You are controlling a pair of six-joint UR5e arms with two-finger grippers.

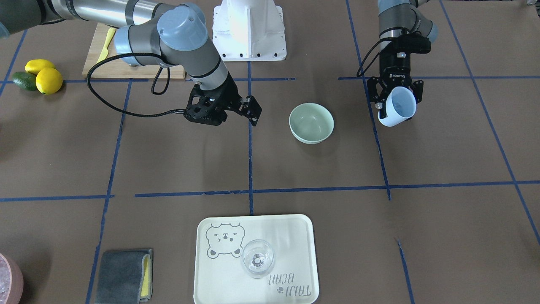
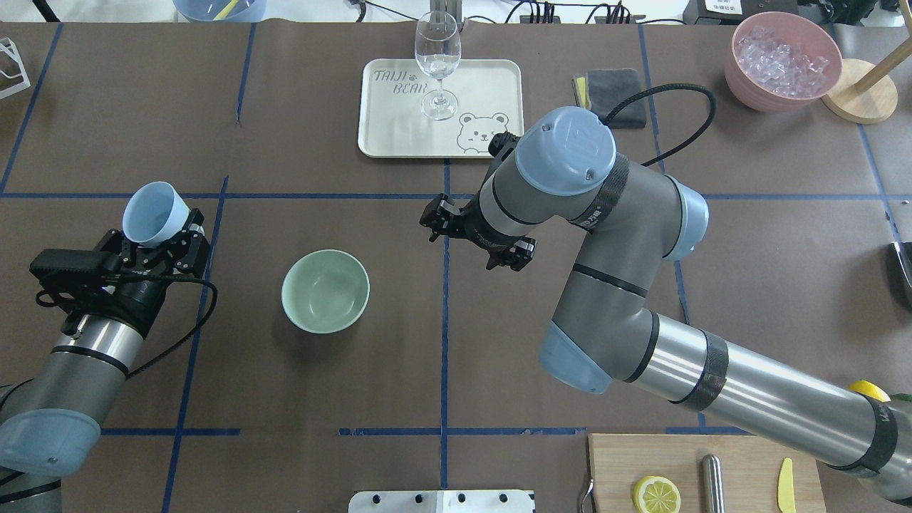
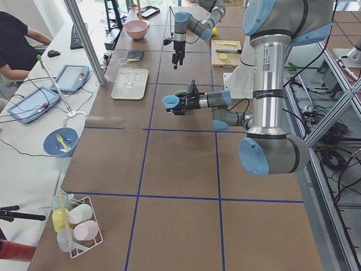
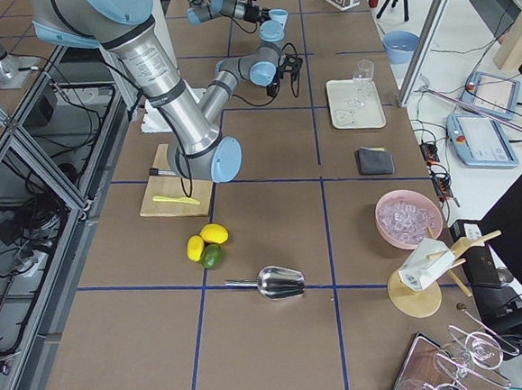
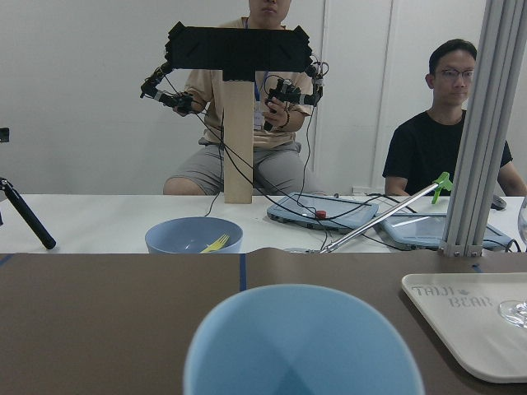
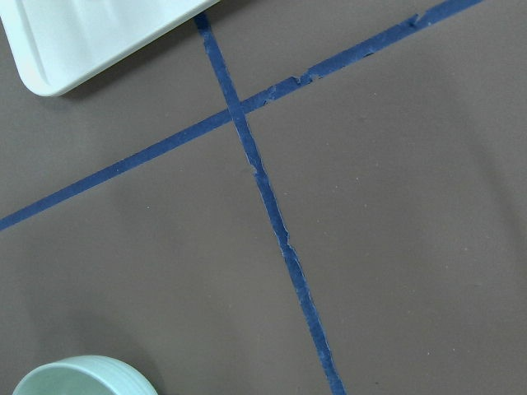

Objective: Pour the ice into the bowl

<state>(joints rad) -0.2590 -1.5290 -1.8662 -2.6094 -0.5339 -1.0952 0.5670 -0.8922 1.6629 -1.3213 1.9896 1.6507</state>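
the left gripper is closed on the base of a light blue cup, held clear of the table and tipped slightly, its mouth facing mostly up. the bowl sits on the table off to that gripper's right, apart from the cup and not under it. the ice is too small to make out (in cup or bowl). the right gripper hangs spread and empty beyond the bowl.

Bright even light, soft shadows (sharp pics)
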